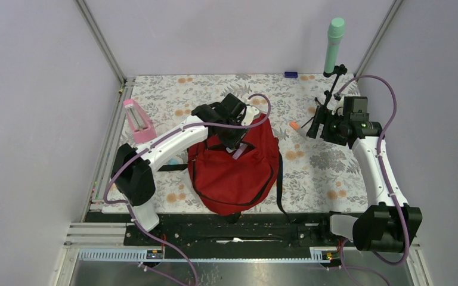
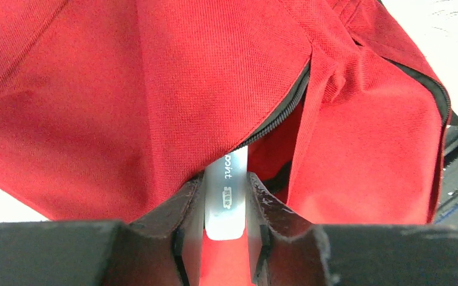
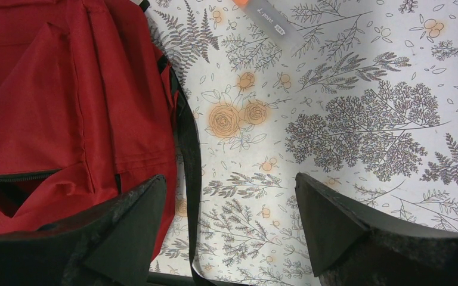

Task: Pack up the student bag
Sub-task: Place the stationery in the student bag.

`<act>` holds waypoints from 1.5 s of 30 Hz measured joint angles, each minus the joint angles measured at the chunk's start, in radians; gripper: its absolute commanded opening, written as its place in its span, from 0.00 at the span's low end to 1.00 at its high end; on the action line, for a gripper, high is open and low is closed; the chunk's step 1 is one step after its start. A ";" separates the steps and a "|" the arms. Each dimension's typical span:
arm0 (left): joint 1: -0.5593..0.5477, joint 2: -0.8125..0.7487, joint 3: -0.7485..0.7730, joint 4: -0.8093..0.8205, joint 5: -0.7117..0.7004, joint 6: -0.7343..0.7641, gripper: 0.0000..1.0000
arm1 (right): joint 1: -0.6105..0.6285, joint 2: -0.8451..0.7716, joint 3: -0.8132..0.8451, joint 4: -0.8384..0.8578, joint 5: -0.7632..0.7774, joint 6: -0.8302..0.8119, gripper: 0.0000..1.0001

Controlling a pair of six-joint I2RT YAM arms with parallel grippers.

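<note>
The student bag [image 1: 232, 173] is a large red backpack lying in the middle of the floral table, also seen in the left wrist view [image 2: 155, 89] and the right wrist view [image 3: 36, 119]. My left gripper [image 1: 237, 140] [image 2: 226, 238] hangs over the bag's top end, shut on a translucent white pen [image 2: 226, 196]. The pen's far end goes under the black zipper edge [image 2: 280, 113] and is hidden inside. My right gripper [image 1: 317, 125] [image 3: 229, 220] stands open and empty above the cloth, just right of the bag.
An orange-capped marker [image 3: 271, 21] [image 1: 295, 126] lies on the cloth near the right gripper. A black strap [image 3: 189, 155] trails from the bag's right side. A pink case [image 1: 138, 121] stands at the left, a green cylinder [image 1: 334, 44] on a stand at the back right.
</note>
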 measured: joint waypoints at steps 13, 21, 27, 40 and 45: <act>-0.019 -0.043 -0.209 0.208 -0.041 0.164 0.39 | 0.000 -0.016 0.000 -0.007 0.000 0.000 0.86; -0.050 -0.105 -0.225 0.259 -0.071 0.189 0.60 | 0.000 -0.017 -0.001 -0.004 0.013 -0.009 0.85; -0.063 -0.179 -0.249 0.275 -0.051 0.184 0.63 | 0.002 -0.022 -0.039 0.058 0.000 -0.031 0.86; -0.022 -0.552 -0.361 0.327 0.056 0.109 0.85 | 0.046 0.317 0.013 0.206 0.000 -0.235 0.83; 0.050 -0.615 -0.435 0.353 0.071 0.070 0.87 | 0.046 0.465 0.101 0.215 0.002 -0.338 0.81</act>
